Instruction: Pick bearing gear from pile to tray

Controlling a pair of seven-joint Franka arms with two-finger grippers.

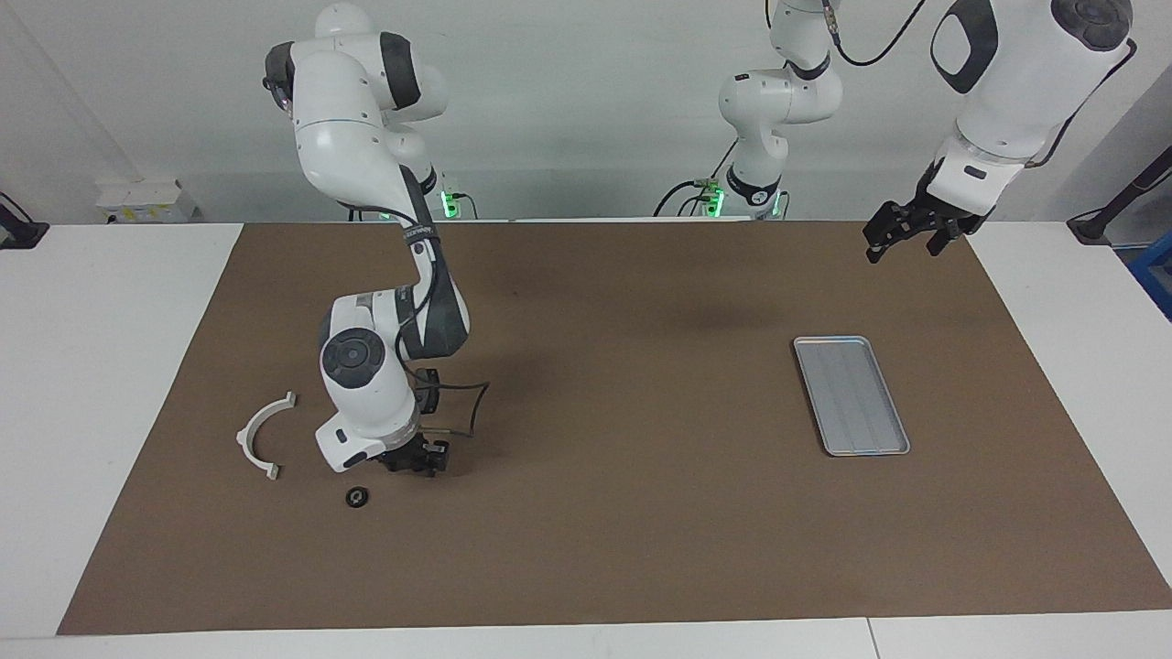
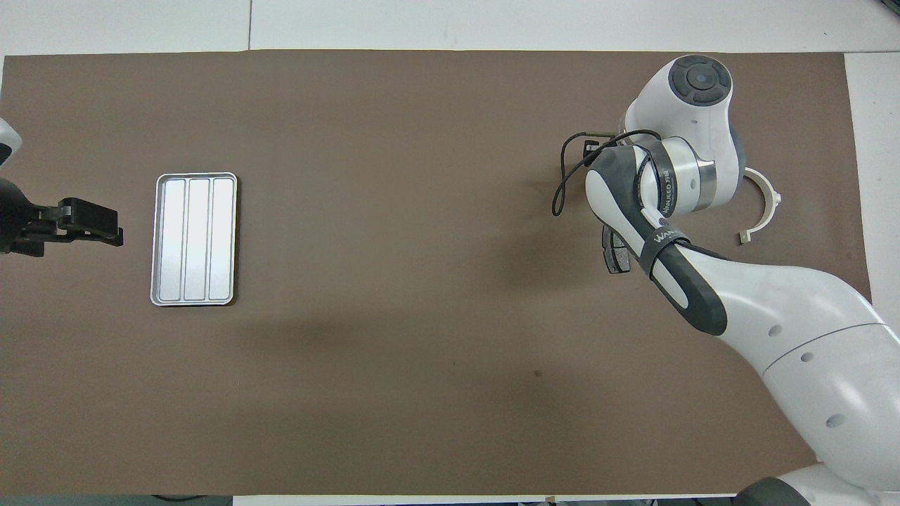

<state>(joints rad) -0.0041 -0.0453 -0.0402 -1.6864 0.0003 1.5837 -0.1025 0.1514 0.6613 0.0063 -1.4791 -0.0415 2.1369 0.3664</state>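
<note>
1. The right gripper (image 1: 417,458) is sitting low at the brown mat (image 1: 604,549), amid the pile at the right arm's end of the table. Whether it is clamping anything, I cannot tell; the wrist is hiding it from above.
2. A small black round piece (image 1: 357,497) is lying flat on the mat, apart from that gripper. It is sitting a little farther from the robots and more toward the right arm's end.
3. Being round, it is showing no long axis, so any approach angle should be working.
4. The white bracket (image 1: 264,435) is lying near the round piece, and the brake pads (image 2: 615,249) are peeking out beside the right forearm.
5. The left gripper (image 1: 906,233) is waiting with its fingers apart and empty, hanging over the mat's edge at the left arm's end.
6. The tray (image 1: 851,395) is lying bare near that waiting arm, well apart from the pile.
7. So the right arm is clearly the nearer one for the pick, and I am judging that closing on the spot is what the grab is turning on, then a long carry across to the tray.
</note>
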